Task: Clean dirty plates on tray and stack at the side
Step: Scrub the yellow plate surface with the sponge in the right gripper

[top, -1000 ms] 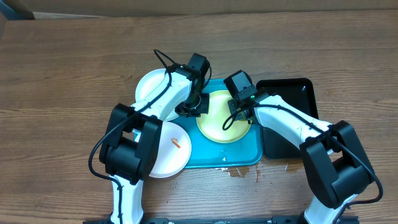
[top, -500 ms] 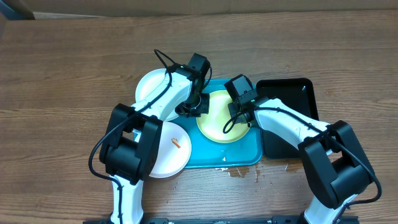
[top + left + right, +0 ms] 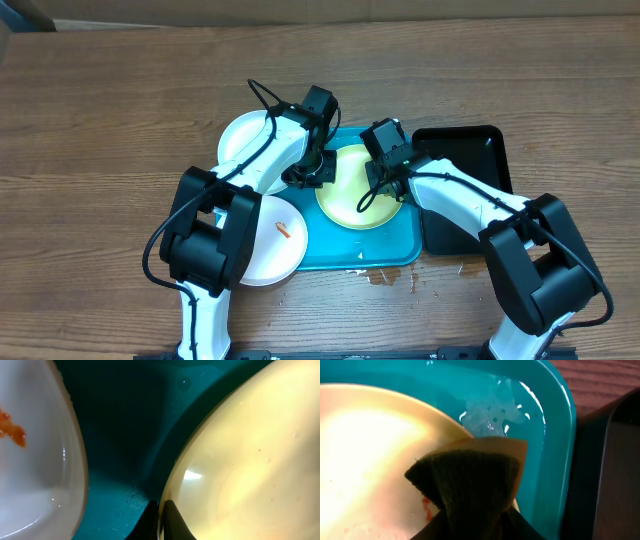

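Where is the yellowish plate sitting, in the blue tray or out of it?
In: the plate lies inside the tray, within its raised rim, seen from overhead.

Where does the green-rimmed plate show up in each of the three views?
Overhead: green-rimmed plate at centre frame, on the turquoise tray.
Left wrist: it fills the right side.
Right wrist: it fills the left side, with the sponge over its edge.
Shared landmark: the turquoise tray beneath it.

left gripper (image 3: 160,521): pinched closed | right gripper (image 3: 472,526): clamped, pointing down
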Available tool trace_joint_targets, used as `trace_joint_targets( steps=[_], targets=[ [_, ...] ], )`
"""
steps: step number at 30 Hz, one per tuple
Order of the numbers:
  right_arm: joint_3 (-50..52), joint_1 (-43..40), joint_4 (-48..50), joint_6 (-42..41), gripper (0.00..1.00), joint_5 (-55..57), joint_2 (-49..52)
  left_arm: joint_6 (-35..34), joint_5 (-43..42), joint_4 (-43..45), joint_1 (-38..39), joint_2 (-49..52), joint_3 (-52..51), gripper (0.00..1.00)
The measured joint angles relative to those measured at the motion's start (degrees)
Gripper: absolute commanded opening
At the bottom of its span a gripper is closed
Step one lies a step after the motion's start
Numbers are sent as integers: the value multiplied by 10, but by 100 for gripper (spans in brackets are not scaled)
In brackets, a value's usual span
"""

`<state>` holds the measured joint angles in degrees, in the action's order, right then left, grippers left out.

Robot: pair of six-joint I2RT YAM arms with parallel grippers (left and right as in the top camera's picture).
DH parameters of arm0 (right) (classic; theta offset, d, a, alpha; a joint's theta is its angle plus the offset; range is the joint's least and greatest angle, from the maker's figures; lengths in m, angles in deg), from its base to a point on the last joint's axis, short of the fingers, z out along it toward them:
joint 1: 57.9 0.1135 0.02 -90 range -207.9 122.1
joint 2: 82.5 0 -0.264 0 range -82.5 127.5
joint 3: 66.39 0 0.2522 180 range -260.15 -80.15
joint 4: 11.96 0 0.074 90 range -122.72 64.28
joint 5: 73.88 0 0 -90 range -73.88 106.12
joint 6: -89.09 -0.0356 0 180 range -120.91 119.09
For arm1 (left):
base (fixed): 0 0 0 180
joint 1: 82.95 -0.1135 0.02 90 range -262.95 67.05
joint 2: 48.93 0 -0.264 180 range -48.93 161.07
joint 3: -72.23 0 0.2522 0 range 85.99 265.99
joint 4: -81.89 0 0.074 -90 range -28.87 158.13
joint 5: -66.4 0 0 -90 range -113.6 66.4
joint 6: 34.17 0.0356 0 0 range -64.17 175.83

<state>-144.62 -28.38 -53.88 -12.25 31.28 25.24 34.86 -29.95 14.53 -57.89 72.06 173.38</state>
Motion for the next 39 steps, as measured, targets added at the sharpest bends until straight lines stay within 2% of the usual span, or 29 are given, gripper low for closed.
trace_joint_targets(
  steps=[7,9,12,14,17,22,39],
  targets=[
    [-11,0,-26,0,29,3,0,-1,0,0,0,0,0,4],
    [-11,0,-27,0,34,3,0,-1,0,0,0,0,0,4],
    [-11,1,-27,-2,34,2,0,-1,0,0,0,0,0,4],
    [-11,2,-28,-2,32,2,0,-1,0,0,0,0,0,4],
    [-11,2,-28,-3,18,4,0,-1,0,0,0,0,0,4],
    [-11,1,-33,-5,5,10,0,-1,0,0,0,0,0,4],
    [27,-3,40,3,4,-29,-1,-1,0,0,0,0,0,4]
  ],
)
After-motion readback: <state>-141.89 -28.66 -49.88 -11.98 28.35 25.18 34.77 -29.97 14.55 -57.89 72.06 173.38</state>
